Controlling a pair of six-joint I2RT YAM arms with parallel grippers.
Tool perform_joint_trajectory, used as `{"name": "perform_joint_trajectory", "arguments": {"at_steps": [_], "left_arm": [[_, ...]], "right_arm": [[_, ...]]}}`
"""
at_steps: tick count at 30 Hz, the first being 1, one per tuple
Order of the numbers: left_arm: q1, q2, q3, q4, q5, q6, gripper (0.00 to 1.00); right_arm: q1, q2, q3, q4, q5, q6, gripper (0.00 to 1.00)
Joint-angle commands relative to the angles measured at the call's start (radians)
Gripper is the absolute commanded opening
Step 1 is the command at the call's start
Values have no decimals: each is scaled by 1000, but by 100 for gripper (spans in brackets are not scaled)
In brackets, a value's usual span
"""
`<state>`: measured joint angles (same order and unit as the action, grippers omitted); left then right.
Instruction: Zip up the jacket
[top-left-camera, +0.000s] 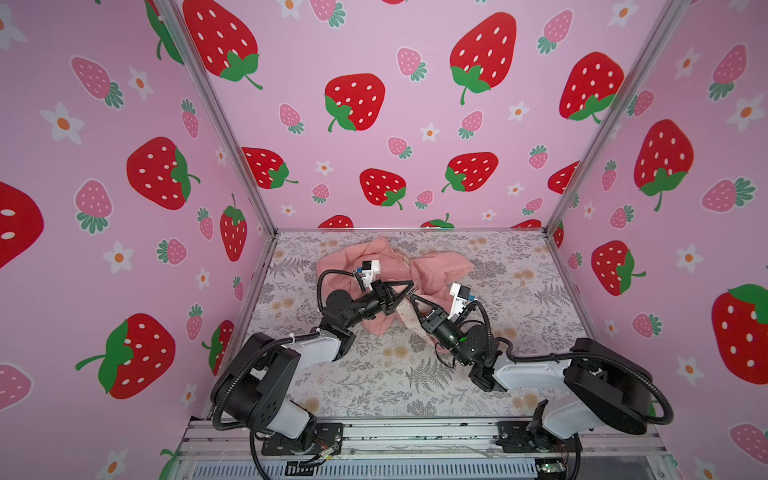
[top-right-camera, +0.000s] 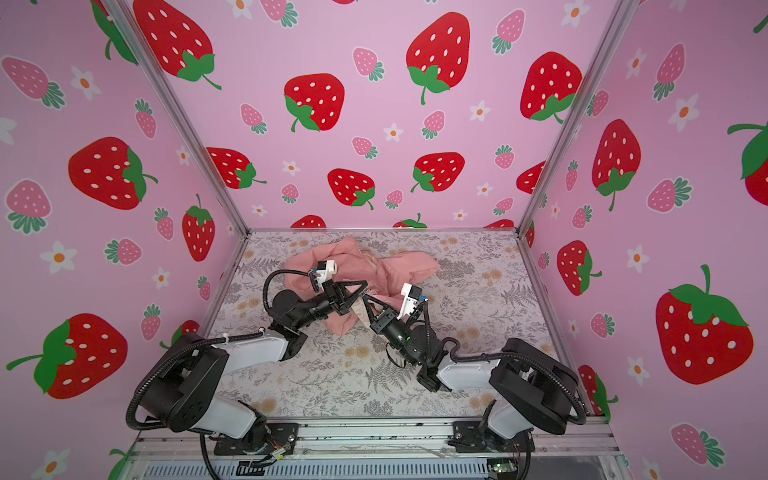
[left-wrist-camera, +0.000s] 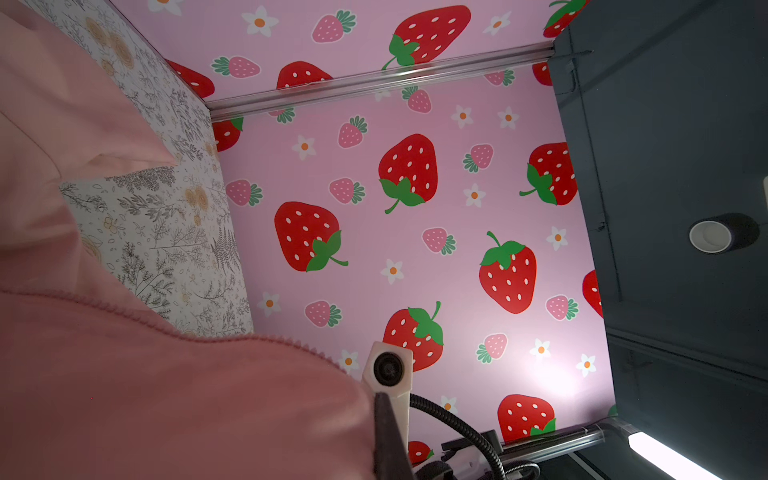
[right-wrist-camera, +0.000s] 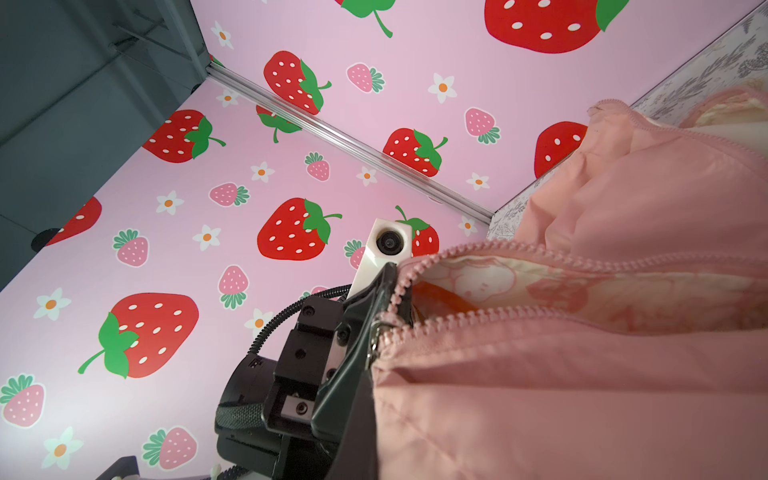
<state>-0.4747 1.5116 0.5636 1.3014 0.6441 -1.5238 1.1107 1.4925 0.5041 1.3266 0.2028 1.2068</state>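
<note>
At the back middle of the floral table (top-left-camera: 374, 382) lies the crumpled salmon-pink jacket (top-left-camera: 440, 266), its near part hidden under both wrists. The left gripper (top-left-camera: 409, 286) is clamped on the open zip's end, the metal zip pull (right-wrist-camera: 375, 340) just beside its fingers (right-wrist-camera: 374, 299). The right gripper (top-left-camera: 412, 296), tip to tip with it, is closed on the jacket's cloth, which mostly buries its fingertips. The cream lining (right-wrist-camera: 490, 278) print is too blurred to read

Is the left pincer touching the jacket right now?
Touching: the right wrist view shows the left pincer clamped on the jacket at its zip end.
</note>
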Motion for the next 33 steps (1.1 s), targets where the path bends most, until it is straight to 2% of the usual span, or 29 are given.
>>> {"name": "perform_joint_trajectory", "arguments": {"at_steps": [1, 9, 16, 23, 32, 33], "left_arm": [[-4, 35, 50, 122, -161, -32, 0], [12, -5, 53, 103, -155, -40, 0], [13, -76, 1, 8, -154, -7, 0], [-6, -64, -41, -3, -166, -3, 0], [-36, -43, -66, -1, -191, -4, 0], [-37, -42, -69, -1, -193, -3, 0]], "right_arm": [[155, 38, 26, -158, -361, -50, 0], [156, 73, 14, -212, -346, -22, 0], [87, 23, -68, -173, -335, 8, 0], [26, -59, -88, -176, -351, 20, 0], [-47, -84, -135, -115, -396, 96, 0], [-55, -85, -142, -105, -398, 103, 4]]}}
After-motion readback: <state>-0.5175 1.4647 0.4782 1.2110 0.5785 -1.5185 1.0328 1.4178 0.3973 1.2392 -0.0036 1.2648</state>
